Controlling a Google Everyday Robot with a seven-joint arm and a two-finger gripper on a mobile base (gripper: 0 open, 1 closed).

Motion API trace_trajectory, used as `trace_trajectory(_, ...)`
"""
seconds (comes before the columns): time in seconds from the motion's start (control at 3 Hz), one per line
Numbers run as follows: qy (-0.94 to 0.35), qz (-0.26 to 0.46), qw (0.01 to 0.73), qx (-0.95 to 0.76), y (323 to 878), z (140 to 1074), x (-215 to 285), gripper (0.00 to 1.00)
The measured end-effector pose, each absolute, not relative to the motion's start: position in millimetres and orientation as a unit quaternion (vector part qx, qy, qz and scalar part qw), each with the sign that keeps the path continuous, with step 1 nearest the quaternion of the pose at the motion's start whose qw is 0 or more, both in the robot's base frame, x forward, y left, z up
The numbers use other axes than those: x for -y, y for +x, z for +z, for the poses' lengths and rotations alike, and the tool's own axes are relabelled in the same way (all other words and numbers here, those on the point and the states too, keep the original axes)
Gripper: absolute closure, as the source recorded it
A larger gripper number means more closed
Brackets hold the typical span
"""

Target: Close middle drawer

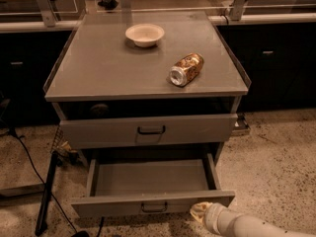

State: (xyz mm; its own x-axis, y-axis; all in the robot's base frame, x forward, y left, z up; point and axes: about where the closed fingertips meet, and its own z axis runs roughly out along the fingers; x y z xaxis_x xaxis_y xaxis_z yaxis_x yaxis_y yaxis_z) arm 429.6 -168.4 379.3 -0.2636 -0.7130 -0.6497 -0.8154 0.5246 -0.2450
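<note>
Claw (199,212) low by the right end of the middle drawer (153,180) front, whether it touches unclear, my grip state can't tell, drawer pulled well out under the top drawer (148,131), bowl (144,34) and tipped can (186,69) on counter (98,75).

I count 1 grey cabinet (108,68) with 2 drawers in view: 1 upper drawer (98,131) and 1 middle drawer (113,205), pulled out. On top I see 1 white bowl (144,34) and 1 can (186,69). 1 gripper (200,211) sits by the middle drawer's front right corner.
</note>
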Motion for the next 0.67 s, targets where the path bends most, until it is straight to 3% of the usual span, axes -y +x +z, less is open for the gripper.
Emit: trace_trajectory(0.67,-0.483,0.049,0.423,-0.765,468.5,381.2,156.6,1.0)
